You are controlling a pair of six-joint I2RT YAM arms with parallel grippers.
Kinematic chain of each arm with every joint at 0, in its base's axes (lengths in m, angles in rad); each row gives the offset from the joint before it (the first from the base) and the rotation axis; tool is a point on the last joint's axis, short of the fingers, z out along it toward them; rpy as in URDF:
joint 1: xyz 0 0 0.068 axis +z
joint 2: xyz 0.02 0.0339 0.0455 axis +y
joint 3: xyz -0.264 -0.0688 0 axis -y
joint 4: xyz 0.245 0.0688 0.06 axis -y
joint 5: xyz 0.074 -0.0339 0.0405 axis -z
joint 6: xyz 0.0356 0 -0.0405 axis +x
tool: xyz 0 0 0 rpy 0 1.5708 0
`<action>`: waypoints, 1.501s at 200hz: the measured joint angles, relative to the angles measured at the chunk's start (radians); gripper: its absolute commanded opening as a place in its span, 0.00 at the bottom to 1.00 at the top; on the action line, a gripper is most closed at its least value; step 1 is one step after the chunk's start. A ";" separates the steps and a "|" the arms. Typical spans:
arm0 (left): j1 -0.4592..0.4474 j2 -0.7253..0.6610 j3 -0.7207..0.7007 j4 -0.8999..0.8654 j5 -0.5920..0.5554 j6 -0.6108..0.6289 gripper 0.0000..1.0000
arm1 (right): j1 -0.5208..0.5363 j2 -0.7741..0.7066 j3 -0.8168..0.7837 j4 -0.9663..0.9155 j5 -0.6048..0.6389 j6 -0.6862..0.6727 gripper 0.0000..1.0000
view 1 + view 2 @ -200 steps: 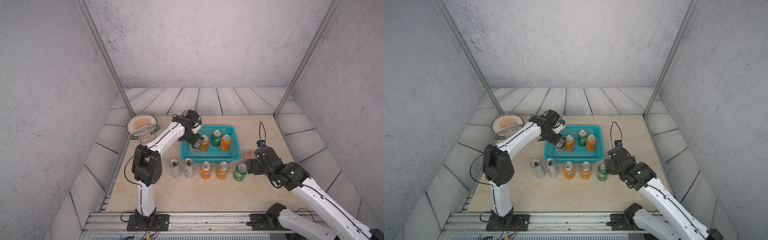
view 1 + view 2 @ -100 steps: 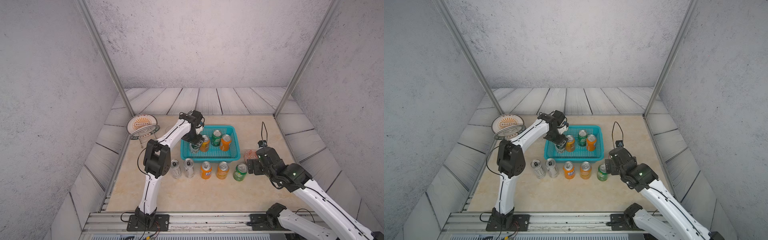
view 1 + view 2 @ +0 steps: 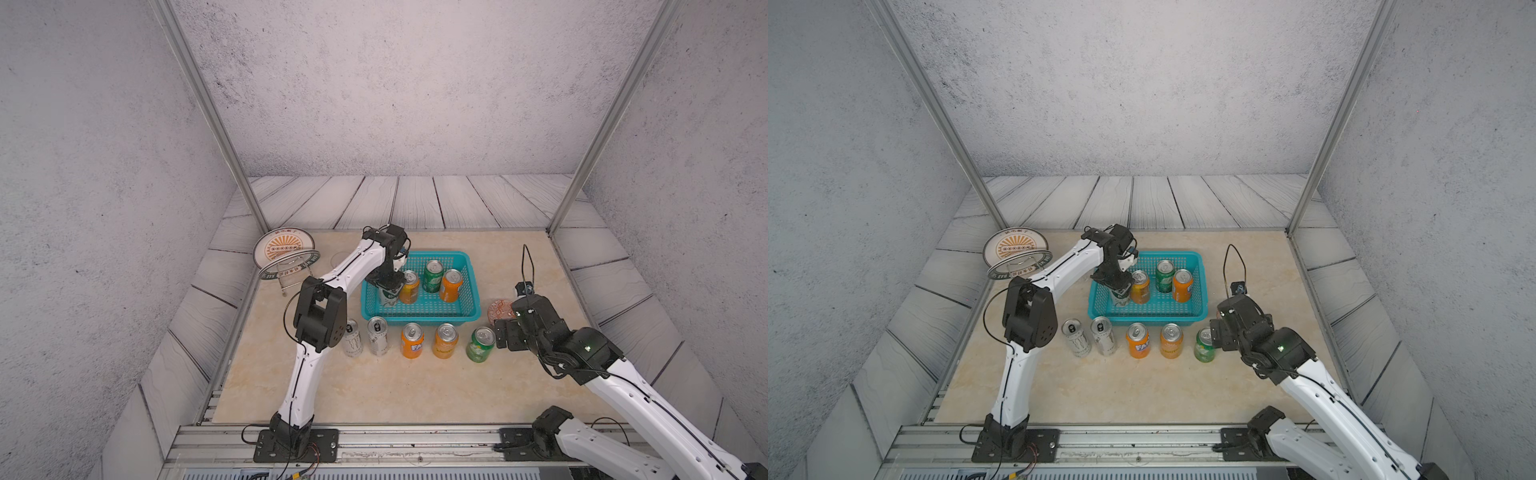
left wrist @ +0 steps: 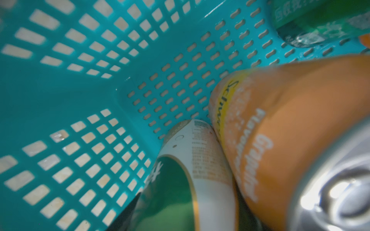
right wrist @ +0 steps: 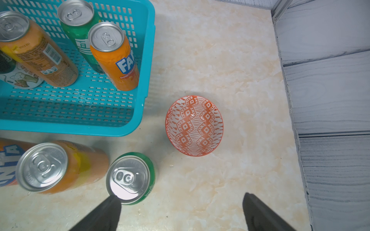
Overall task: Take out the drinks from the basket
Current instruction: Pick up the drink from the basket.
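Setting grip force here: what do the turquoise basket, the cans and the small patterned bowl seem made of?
Basket: moulded plastic, smooth, slightly glossy, slotted floor and walls. Cans: thin metal, likely aluminium; bare silvery pull-tab tops, printed sides. Bowl: probably glazed ceramic, judging by small sharp highlights; could be melamine.

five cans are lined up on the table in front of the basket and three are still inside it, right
Not three: four are still inside the basket, as both top views show: the white-green can at the left gripper, an orange can, a green can and a second orange can. The row of five cans on the table in front of it is right.
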 measured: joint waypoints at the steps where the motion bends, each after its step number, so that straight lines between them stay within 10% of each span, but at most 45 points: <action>1: 0.000 0.000 0.000 0.000 0.000 0.000 0.65 | 0.000 0.000 0.000 0.000 0.000 0.000 0.99; 79: -0.032 -0.070 -0.034 -0.014 -0.017 -0.001 0.63 | 0.000 -0.018 -0.006 0.001 0.004 0.000 0.99; 300: -0.241 -0.868 -0.282 -0.166 -0.029 -0.117 0.62 | 0.000 -0.041 -0.006 -0.021 0.018 0.000 0.99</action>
